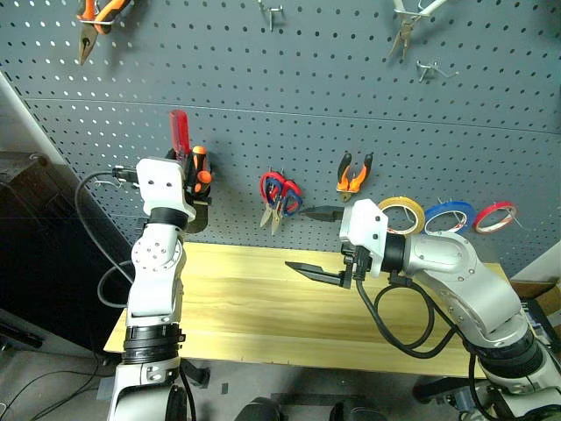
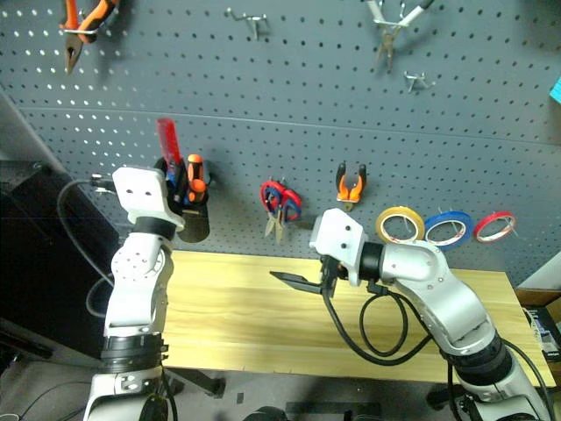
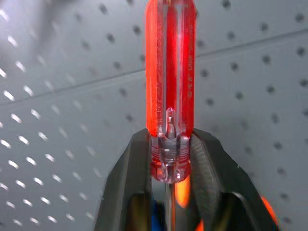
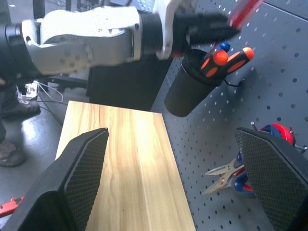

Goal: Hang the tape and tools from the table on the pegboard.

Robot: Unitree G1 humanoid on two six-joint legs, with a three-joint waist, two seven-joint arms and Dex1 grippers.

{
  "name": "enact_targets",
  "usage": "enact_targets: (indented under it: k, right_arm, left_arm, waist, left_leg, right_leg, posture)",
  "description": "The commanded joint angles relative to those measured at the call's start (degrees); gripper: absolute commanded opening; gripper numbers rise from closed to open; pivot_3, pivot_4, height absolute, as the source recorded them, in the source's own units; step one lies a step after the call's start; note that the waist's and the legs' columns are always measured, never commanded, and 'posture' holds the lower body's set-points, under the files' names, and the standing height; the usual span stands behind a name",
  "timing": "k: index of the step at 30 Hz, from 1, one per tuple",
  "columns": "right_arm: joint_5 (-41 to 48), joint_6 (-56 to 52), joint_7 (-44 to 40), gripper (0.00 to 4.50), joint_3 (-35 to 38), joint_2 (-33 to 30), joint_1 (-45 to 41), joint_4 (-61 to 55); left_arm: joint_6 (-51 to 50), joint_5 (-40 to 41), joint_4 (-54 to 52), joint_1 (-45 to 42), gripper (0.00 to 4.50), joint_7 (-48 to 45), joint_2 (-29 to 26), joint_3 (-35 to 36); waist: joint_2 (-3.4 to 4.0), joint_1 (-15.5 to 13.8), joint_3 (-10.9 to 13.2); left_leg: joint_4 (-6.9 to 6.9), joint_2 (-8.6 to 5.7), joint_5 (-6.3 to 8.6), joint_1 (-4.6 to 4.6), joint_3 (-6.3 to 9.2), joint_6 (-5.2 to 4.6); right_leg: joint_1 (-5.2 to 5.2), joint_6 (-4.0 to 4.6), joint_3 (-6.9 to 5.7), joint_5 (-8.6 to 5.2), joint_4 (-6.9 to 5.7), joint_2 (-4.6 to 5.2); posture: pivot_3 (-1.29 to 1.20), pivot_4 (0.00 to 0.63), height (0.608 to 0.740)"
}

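My left gripper (image 3: 171,140) is shut on the base of the red handle of the slim screwdriver (image 1: 179,132). It holds it upright in front of the pegboard (image 1: 307,105), just above a black cup (image 1: 198,217) that has orange-handled drivers in it. The yellow tape (image 1: 401,213), the small orange-and-black pliers (image 1: 353,175) and scissors with blue and red handles (image 1: 279,197) hang on pegboard hooks. My right gripper (image 1: 300,239) is open and empty above the middle of the table (image 1: 263,307), pointing left.
A blue tape roll (image 1: 450,216) and a red tape roll (image 1: 495,217) hang to the right of the yellow one. Larger orange pliers (image 1: 96,22) hang at the top left and white-handled pliers (image 1: 408,22) at the top right. Cables loop beside both arms.
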State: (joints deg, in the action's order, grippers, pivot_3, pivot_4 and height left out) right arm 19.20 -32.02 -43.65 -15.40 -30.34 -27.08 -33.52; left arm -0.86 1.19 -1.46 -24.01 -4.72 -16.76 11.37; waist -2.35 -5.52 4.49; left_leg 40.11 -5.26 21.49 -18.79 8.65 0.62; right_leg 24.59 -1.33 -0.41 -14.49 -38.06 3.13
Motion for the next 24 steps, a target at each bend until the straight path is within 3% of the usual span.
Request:
enact_targets:
  k: [1, 5, 10, 13, 18, 22, 24]
  right_arm:
    - [0.5, -0.7, 0.7, 4.5, 0.7, 0.0, 0.4, -2.6]
    - [0.6, -1.1, 0.8, 4.5, 0.7, 0.2, 0.8, -3.0]
    - [0.9, -1.2, 0.6, 4.5, 1.3, -0.2, 1.3, -3.5]
    - [1.6, -1.6, 0.3, 4.5, 2.2, -0.6, 1.8, -4.1]
    - [3.7, -3.1, 0.8, 4.5, 4.1, -1.0, 3.8, -5.5]
    - [3.4, -4.0, 2.4, 4.5, 5.7, -2.5, 10.3, -7.3]
    - [2.4, -3.7, 4.6, 4.5, 6.3, -2.3, 14.8, -7.7]
  left_arm:
    - [0.1, 0.9, -4.0, -0.4, 2.5, 0.8, 0.3, 0.8]
    - [-2.2, 1.6, -6.3, -0.6, 3.67, 2.4, 0.6, 1.9]
    - [-6.6, 3.1, -13.4, -1.9, 3.67, 3.6, 0.3, 3.0]
    - [-8.1, 4.9, -19.0, -1.7, 3.67, -1.9, -1.8, -0.1]
    - [-14.2, 9.1, -22.9, 5.9, 3.67, -9.9, -3.5, -5.0]
    - [-24.5, 3.9, -20.5, 10.7, 3.67, -6.3, -3.9, -7.7]
    - [-24.0, 3.4, -19.6, 13.3, 3.67, -6.2, -3.7, -7.5]
  waist:
    - [0.0, 0.4, 0.0]
    - [0.01, 1.1, 0.0]
    - [0.02, 1.4, 0.0]
    - [0.02, 1.3, 0.0]
    - [0.64, 1.1, -0.4]
    - [0.85, 0.9, -0.6]
    - [0.85, 0.9, -0.6]
  left_leg:
    - [0.0, 0.0, 0.0, 0.0, 0.02, 0.0]
    - [0.0, 0.0, 0.0, 0.04, 0.05, 0.0]
    - [0.0, 0.0, 0.0, 0.08, 0.05, 0.0]
    - [0.01, 0.0, 0.0, 0.08, 0.08, 0.0]
    - [-0.01, -0.05, 0.0, 0.15, 0.09, 0.0]
    - [-0.08, -0.01, 0.0, 0.33, 0.16, 0.0]
    - [-0.07, -0.02, -0.02, 0.33, 0.16, 0.03]
  right_leg:
    - [-0.02, 0.0, -0.01, 0.0, 0.01, 0.0]
    - [-0.09, 0.0, -0.03, 0.0, 0.0, 0.01]
    - [-0.12, 0.0, -0.02, 0.0, 0.0, 0.01]
    - [-0.15, 0.0, -0.04, 0.0, 0.02, 0.01]
    - [-0.27, -0.01, -0.03, 0.0, 0.1, 0.03]
    - [-0.4, 0.0, -0.03, -0.01, 0.02, -0.01]
    - [-0.41, -0.01, -0.01, -0.01, -0.02, -0.03]
  posture:
    - [0.11, 0.069, 0.74]
    - [0.11, 0.069, 0.74]
    - [0.12, 0.069, 0.74]
    - [0.13, 0.067, 0.74]
    - [0.14, 0.06, 0.74]
    - [0.14, 0.052, 0.74]
    - [0.13, 0.049, 0.74]
